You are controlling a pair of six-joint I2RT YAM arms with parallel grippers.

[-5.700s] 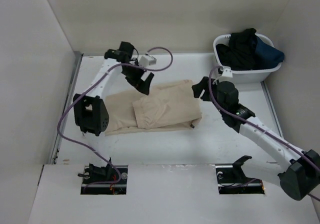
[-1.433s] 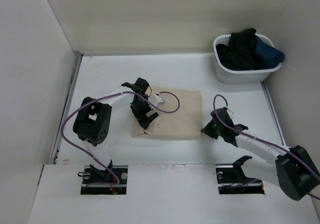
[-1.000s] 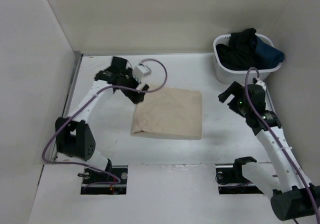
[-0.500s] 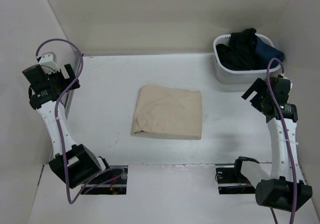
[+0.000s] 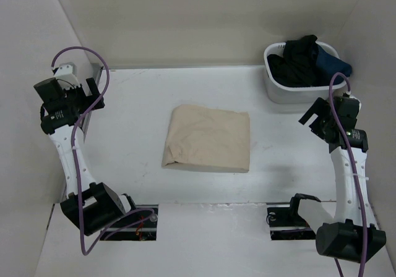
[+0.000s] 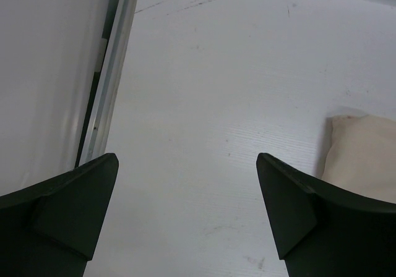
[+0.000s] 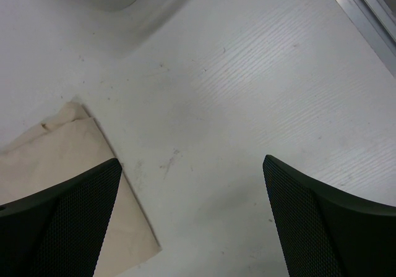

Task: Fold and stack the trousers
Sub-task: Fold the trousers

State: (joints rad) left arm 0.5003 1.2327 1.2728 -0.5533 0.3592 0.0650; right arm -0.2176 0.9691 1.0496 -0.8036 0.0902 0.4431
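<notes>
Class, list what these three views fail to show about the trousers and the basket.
Top view: the trousers' inner layers and any label, covered by the top fold.
Top view: the basket's floor, buried under dark clothes.
Both wrist views: most of the trousers, cut off by the frame edge and the open jaws.
</notes>
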